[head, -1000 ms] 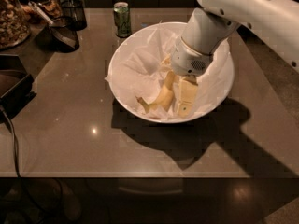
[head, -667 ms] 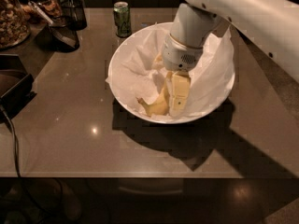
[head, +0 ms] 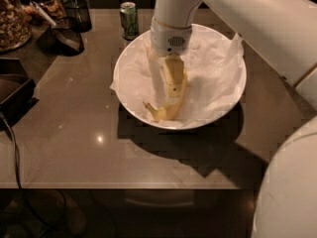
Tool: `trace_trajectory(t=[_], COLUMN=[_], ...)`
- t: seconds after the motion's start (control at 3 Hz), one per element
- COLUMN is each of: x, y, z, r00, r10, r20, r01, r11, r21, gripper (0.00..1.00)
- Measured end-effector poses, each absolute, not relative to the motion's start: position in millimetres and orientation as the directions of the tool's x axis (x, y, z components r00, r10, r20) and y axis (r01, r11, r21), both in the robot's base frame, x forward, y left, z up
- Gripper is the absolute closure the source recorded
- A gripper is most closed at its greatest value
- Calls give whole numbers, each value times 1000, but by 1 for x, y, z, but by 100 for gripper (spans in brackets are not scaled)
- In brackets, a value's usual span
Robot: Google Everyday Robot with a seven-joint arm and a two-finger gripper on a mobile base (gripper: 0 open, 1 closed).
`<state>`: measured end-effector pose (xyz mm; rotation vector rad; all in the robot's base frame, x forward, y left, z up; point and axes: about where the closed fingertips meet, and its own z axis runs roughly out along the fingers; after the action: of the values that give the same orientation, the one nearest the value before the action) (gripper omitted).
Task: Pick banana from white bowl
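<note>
Careful: the end effector (head: 172, 78) sits on the banana (head: 167, 112) in the white bowl (head: 184, 127). I can't tell its grip, so the banana may slip.

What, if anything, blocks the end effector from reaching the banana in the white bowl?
Probably nothing, so yes: the end effector is down inside the white bowl, right over the banana.

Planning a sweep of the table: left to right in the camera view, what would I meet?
Snack jar → dark glass → green can → gripper, down in the white bowl over the banana.
</note>
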<state>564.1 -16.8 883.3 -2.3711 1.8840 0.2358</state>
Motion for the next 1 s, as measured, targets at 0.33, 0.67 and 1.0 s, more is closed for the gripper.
trace_trajectory(t=[0.33, 0.67, 1.0], x=[561, 529, 534], y=[-14, -16, -12], z=[888, 917, 919], r00=[187, 149, 150], r10=[-966, -979, -977], r20=[-179, -140, -152], r01=[-981, -988, -987], r11=[-192, -142, -139], r21=[9, -59, -82], gripper=[0, 0, 1])
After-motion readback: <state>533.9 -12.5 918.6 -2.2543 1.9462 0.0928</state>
